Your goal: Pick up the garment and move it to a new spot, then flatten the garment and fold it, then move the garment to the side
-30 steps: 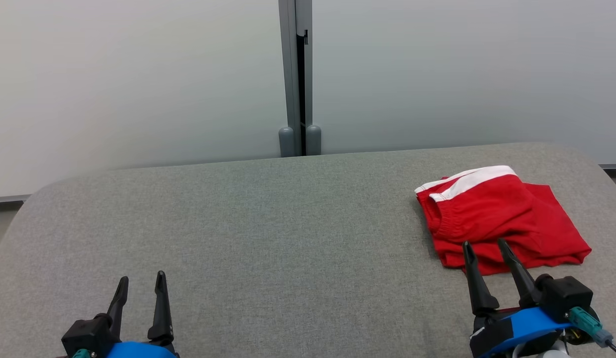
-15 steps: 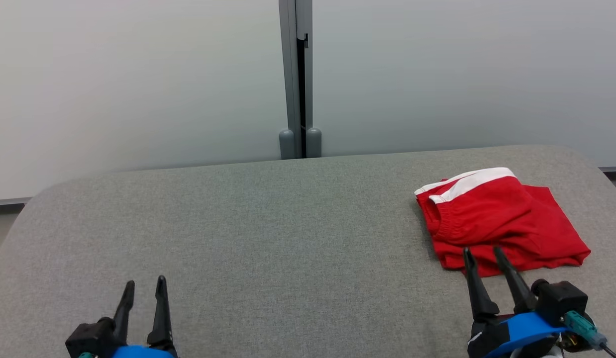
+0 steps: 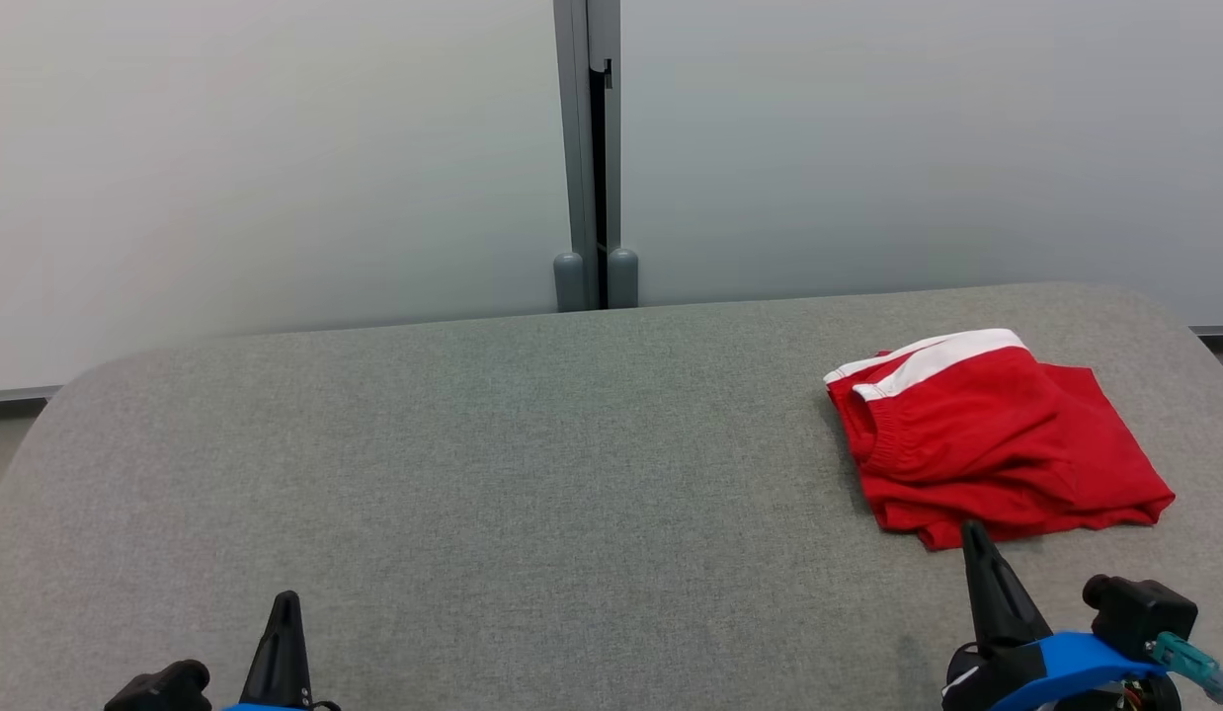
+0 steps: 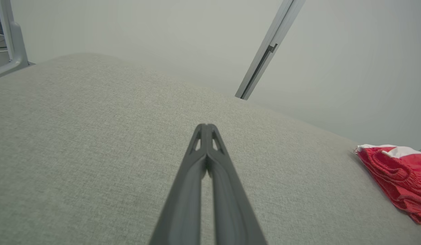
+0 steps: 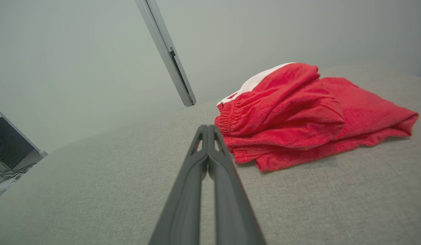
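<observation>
The garment (image 3: 987, 444) is a pair of red shorts with a white stripe, folded into a compact stack at the right side of the grey table (image 3: 532, 474). It also shows in the right wrist view (image 5: 299, 109) and at the edge of the left wrist view (image 4: 401, 173). My right gripper (image 3: 975, 538) is shut and empty, its tip just short of the garment's near edge, not touching it. In its own wrist view (image 5: 207, 128) the fingers are pressed together. My left gripper (image 3: 284, 604) is shut with nothing in it, low at the near left, also seen in the left wrist view (image 4: 207, 127).
A pale wall with a grey vertical post (image 3: 590, 148) rises behind the table's far edge. The table's rounded corners fall away at left and right. Dark equipment and cables (image 5: 6, 149) lie beyond the table's left end.
Both grippers have closed from open and sunk slightly. The garment has not moved.
</observation>
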Robot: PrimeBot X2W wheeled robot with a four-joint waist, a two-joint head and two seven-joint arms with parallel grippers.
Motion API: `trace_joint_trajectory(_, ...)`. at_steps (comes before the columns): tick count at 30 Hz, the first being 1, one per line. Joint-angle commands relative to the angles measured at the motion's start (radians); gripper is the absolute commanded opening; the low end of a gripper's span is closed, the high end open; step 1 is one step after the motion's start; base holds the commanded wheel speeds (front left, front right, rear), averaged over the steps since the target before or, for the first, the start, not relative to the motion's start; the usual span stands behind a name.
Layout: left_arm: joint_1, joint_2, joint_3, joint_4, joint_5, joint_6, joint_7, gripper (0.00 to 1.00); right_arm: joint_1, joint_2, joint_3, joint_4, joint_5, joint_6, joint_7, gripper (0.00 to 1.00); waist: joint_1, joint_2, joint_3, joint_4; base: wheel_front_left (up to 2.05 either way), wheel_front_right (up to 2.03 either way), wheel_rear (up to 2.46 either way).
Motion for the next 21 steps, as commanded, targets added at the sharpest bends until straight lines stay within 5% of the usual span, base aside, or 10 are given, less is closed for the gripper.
trace_joint_trajectory(1,-0.036,0.001,0.007,-0.023,-0.036,0.000,0.007,0.00,-0.021,-0.001,-0.007,-0.023,0.040,0.000,0.007,0.00,0.0000,0.0000,0.001,0.001,0.00,0.00,0.00)
trace_joint_trajectory(21,-0.068,-0.007,0.032,-0.062,-0.338,-0.001,0.088,0.00,-0.030,0.004,-0.039,-0.055,0.355,0.000,0.088,0.00,0.0000,0.0000,0.015,0.007,0.00,0.00,0.00)
